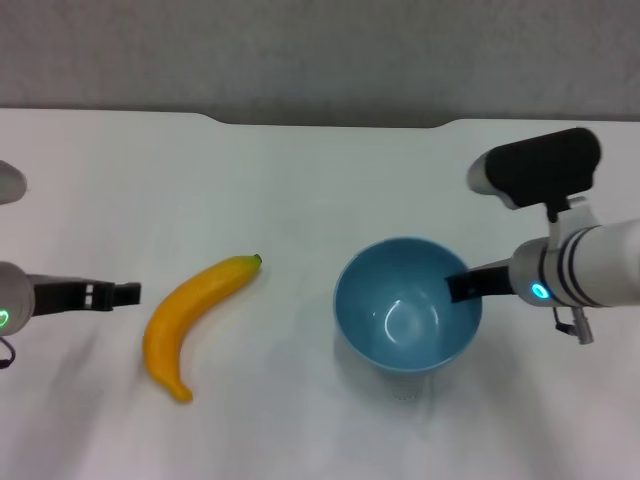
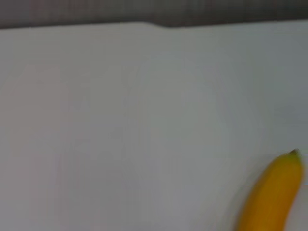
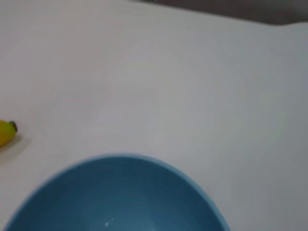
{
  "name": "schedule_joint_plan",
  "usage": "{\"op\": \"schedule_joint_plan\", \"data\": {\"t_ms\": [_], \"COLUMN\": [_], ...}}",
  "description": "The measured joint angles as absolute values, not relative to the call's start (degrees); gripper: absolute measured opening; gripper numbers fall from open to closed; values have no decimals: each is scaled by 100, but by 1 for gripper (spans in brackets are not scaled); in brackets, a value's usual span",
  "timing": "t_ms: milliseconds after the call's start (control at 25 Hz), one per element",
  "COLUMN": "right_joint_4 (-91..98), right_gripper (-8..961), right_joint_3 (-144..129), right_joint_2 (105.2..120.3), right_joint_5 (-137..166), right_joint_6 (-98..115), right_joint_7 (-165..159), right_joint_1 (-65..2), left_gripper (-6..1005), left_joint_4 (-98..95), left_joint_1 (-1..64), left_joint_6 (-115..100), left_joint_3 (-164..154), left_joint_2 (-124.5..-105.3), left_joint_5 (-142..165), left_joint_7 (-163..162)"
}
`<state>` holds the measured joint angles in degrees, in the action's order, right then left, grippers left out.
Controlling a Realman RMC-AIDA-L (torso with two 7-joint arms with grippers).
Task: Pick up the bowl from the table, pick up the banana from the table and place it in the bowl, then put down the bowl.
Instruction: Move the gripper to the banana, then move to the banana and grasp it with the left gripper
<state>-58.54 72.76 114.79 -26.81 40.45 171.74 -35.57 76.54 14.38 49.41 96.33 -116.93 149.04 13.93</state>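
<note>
right pincer grasping bowl rim, right-centre of tabletop | banana left-centre, long axis near-left to far-right | left pincer nearer, beside it, grip state unreadable

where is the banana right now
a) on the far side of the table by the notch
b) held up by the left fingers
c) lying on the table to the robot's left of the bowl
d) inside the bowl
c: the banana lies flat on the table, apart from the bowl and on its left, with the left gripper just short of it and the bowl empty.
</note>
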Motion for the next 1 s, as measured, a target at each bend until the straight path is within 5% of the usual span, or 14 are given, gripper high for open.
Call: {"op": "schedule_joint_plan", "data": {"t_ms": [1000], "right_joint_4": [-7632], "right_gripper": [36], "right_joint_3": [7234], "right_joint_2": [11471], "right_joint_5": [-2152], "right_joint_6": [4125], "right_joint_7": [17177], "right_joint_1": [-2684], "left_gripper": [857], "left_joint_4": [6441], "left_joint_1": [1809], "left_joint_6": [3585], "left_joint_3": [8547], "left_joint_2": [-11699], "left_joint_5": [13699], "left_joint_7": [2677]}}
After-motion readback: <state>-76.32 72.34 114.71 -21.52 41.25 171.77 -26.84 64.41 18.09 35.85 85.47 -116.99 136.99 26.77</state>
